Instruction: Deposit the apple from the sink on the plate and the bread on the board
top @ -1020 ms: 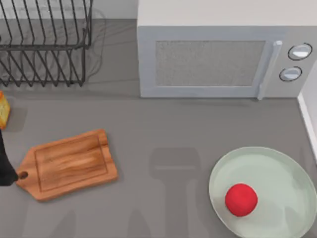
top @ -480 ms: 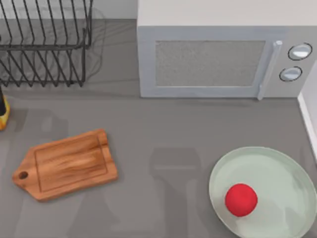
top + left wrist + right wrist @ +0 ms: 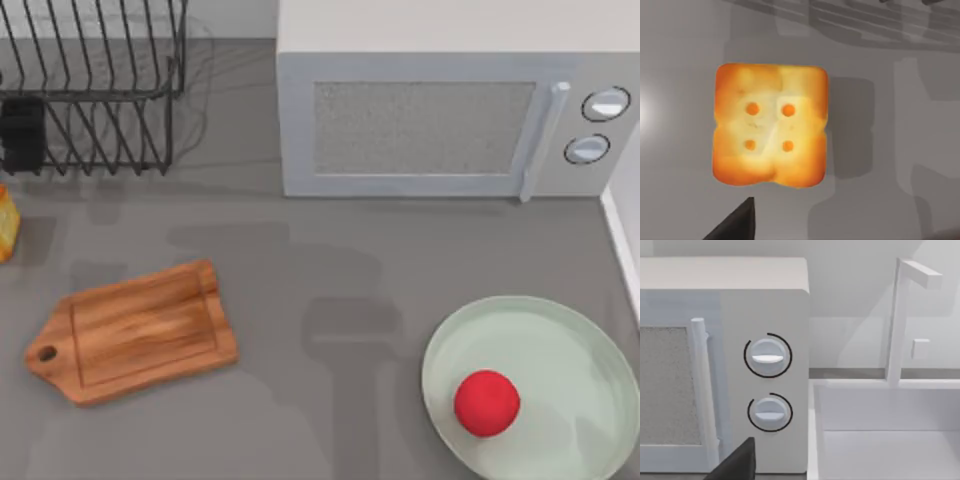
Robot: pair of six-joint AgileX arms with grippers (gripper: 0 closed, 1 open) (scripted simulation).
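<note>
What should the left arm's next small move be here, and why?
Probably lower the left pincer straight onto the bread and close on it. The apple already sits on the plate, while the board is bare and the bread lies on the counter at the table's left edge, directly beneath the left wrist camera. The right arm faces the microwave.

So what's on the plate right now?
The apple sits alone on the plate, toward its left side. The patch of plate directly beneath the apple is covered.
</note>
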